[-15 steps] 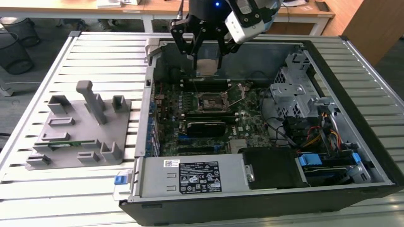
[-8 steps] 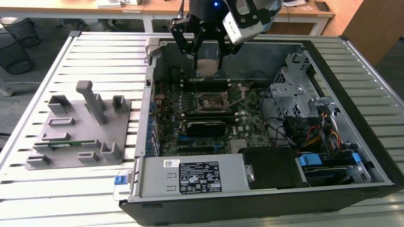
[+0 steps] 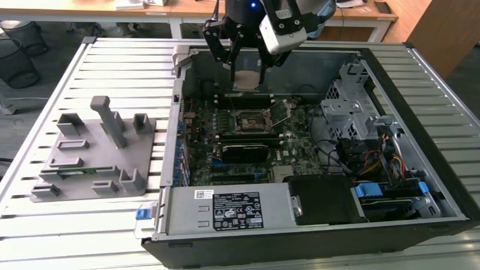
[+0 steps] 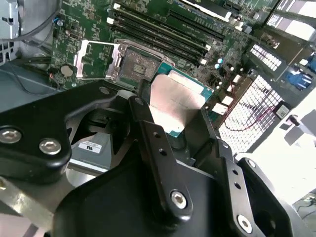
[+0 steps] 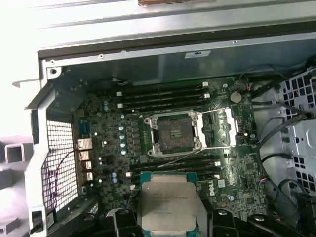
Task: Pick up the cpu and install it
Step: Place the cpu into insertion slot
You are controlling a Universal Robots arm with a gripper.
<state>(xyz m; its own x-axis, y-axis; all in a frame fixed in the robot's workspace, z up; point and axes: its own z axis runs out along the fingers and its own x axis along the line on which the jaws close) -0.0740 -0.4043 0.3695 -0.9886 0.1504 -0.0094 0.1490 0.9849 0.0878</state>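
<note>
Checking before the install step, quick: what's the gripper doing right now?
The gripper: shut on the cpu, held over the motherboard, not yet in the socket.

Silvery square cpu (image 5: pixel 168 202) aloft in hand (image 5: pixel 169 221)

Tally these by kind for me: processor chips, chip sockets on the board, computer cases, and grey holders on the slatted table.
processor chip: 1
chip socket: 1
computer case: 1
grey holder: 1
Total: 4
</note>
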